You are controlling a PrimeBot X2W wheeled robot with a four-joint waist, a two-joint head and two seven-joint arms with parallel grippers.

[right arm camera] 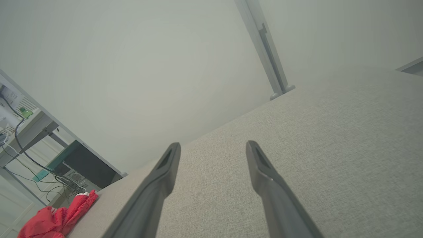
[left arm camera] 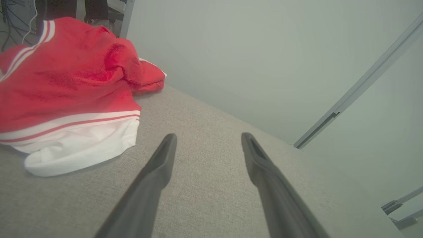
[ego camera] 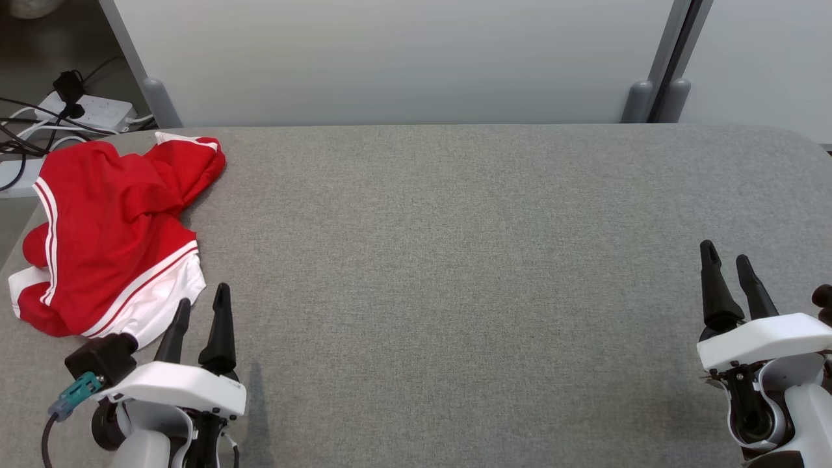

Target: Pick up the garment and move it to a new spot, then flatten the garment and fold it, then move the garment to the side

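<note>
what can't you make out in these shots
Head view: garment is crumpled; its own folds hide its shape and type.
Left wrist view: garment's left part is cut off by the frame edge.
Right wrist view: garment is small and cut off at the bottom left corner.

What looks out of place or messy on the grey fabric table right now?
The red garment with white stripes lies crumpled in a heap at the left end of the grey fabric table, apparently draping over that edge. Nothing else stands out.
</note>
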